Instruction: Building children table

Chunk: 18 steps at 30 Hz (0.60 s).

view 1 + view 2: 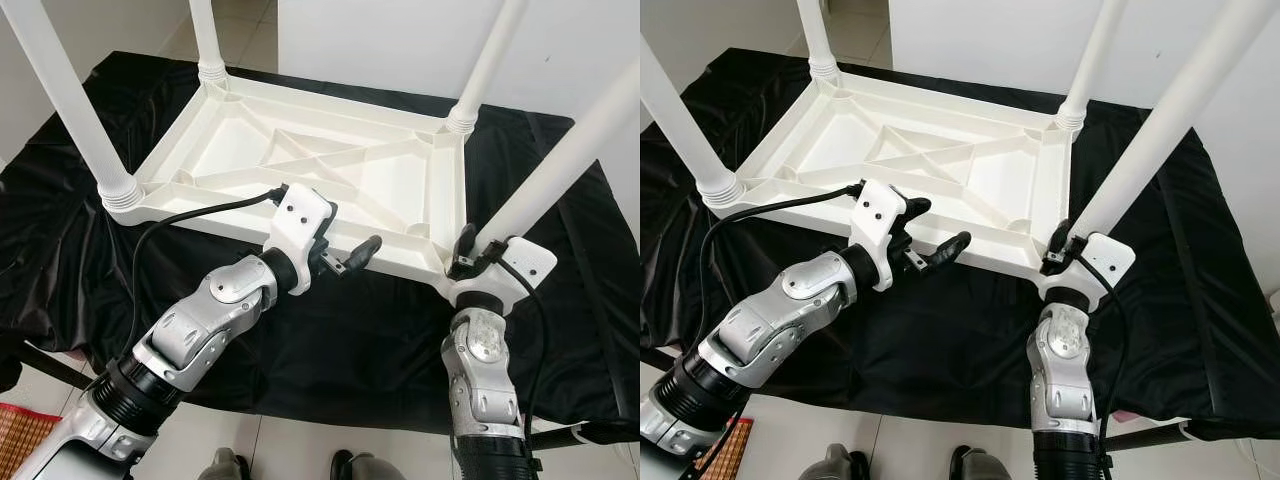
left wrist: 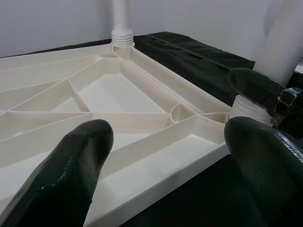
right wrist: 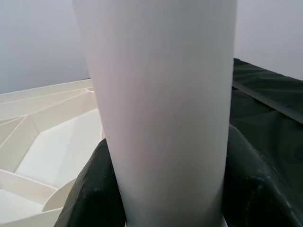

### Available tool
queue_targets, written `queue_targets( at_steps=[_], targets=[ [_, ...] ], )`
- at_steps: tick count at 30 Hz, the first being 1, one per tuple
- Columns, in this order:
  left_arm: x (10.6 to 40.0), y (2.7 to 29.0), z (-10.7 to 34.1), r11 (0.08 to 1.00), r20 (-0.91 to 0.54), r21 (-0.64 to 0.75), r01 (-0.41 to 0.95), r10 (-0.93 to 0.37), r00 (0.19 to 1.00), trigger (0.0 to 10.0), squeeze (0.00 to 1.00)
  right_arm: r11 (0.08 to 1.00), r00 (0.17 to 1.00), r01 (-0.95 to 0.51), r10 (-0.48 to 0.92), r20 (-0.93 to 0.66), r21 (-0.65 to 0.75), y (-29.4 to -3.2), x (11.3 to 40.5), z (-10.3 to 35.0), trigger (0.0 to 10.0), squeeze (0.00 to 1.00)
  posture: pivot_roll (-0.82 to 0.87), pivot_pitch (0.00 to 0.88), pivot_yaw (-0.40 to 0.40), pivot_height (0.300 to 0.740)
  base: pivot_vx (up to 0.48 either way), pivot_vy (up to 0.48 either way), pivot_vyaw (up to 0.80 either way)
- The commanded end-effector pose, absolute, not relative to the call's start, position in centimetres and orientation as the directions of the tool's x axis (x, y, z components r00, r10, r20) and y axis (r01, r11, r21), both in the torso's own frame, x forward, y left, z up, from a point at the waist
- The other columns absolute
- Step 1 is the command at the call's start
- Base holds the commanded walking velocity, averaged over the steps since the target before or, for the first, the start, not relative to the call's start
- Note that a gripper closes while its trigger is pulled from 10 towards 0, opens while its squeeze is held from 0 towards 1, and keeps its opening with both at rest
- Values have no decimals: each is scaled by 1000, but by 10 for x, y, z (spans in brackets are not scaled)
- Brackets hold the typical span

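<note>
You've got the white kids' table [image 1: 330,170] flipped upside down, center frame, on a black cloth [image 1: 330,340], w/ four white legs sticking up at the corners. Your right gripper [image 1: 468,252], lower right of the head view, is clamped round the base of the near-right leg [image 1: 560,160]; in the right wrist view the leg [image 3: 161,113] sits between both black fingers [image 3: 94,189], touching each. Your left gripper [image 1: 335,245], lower center, hangs just over the table's near edge rail w/ fingers [image 2: 66,175] spread wide, nothing between them. Black cable [image 1: 190,215] runs along the left arm. Pale floor tiles [image 1: 300,450] at bottom.
</note>
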<state>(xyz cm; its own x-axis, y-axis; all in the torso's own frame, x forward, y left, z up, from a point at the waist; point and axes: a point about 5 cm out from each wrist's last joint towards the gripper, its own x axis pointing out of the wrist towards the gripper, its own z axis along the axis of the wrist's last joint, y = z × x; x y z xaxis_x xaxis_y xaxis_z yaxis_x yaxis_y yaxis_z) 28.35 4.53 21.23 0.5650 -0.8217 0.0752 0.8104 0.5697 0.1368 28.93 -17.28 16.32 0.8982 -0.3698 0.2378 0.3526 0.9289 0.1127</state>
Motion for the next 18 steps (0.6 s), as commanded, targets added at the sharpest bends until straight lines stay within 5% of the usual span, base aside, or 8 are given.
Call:
queue_targets(
  at_steps=[1,18],
  targets=[
    [270,38,211,329,30,160,931,-944,329,10000,0,931,925,358,-364,110,75,-168,290,135,10000,0,73,176,-11,740,0,0,0],
    [270,41,212,341,29,156,927,-940,340,10000,0,901,881,416,-432,193,120,-161,286,136,10000,0,86,189,-10,740,0,0,0]
  ],
)
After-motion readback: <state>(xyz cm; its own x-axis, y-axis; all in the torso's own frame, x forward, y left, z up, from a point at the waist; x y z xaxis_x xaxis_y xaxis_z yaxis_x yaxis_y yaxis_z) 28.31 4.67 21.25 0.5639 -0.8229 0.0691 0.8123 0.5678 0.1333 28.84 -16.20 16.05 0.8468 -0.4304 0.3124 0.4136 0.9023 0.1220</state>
